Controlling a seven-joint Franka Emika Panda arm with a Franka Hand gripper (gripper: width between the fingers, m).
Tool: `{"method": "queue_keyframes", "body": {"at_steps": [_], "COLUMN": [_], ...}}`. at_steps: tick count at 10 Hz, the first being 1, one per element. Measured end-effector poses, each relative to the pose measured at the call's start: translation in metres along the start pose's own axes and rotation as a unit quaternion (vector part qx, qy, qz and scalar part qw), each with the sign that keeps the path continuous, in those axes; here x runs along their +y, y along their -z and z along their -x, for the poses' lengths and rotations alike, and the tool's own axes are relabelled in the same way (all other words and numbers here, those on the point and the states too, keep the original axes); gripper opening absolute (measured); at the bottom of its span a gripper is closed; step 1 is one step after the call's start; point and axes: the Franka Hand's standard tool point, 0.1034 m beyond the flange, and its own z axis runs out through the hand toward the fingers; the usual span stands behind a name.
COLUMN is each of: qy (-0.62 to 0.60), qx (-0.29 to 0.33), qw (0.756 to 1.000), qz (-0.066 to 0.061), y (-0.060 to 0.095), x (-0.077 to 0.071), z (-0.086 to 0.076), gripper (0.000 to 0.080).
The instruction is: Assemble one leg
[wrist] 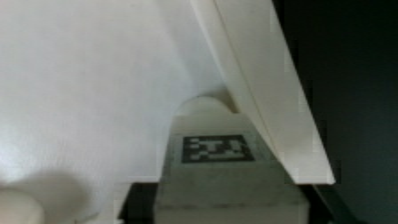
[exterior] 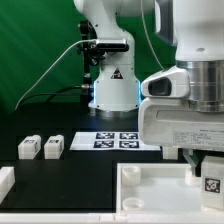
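White tagged leg point(wrist: 217, 160) sits clamped between the fingers point(wrist: 143, 205).

A robotics lab: marker board point(exterior: 117, 140) on a black table point(exterior: 60, 175), green backdrop curtain point(exterior: 35, 45).

Marker board point(exterior: 117, 141) flat on black table point(exterior: 60, 175); green curtain point(exterior: 35, 45) behind.

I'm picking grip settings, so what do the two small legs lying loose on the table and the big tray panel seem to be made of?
The two legs look like white moulded plastic: blocky, matte, each with a printed square tag. The tray panel seems to be the same matte white plastic, smooth with a raised rim, though it might be painted. The hand holds a tagged leg over it.
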Motion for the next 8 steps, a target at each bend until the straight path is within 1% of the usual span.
{"method": "queue_keyframes", "body": {"at_steps": [1, 2, 3, 5, 6, 7, 8], "qy": [-0.1, -0.217, -0.322, -0.474, -0.489, -0.488, -0.477], "qx": [-0.001, -0.002, -0.009, -0.024, -0.026, -0.026, -0.025], "qw": [0.995, 0.976, 0.947, 0.88, 0.872, 0.873, 0.878], "qz": [-0.001, 0.002, -0.001, -0.01, -0.01, -0.01, -0.01], "y": [0.001, 0.0026, 0.0011, 0.0, 0.0, -0.0001, -0.0002], "x": [-0.0007, -0.0017, -0.0013, 0.0001, 0.0002, -0.0004, -0.0003], "z": [-0.0007, -0.0019, -0.0037, -0.0053, -0.0053, -0.0047, -0.0047], "gripper": [0.0291, 0.0291, 0.0291, 0.0291, 0.0291, 0.0291, 0.0292]}}
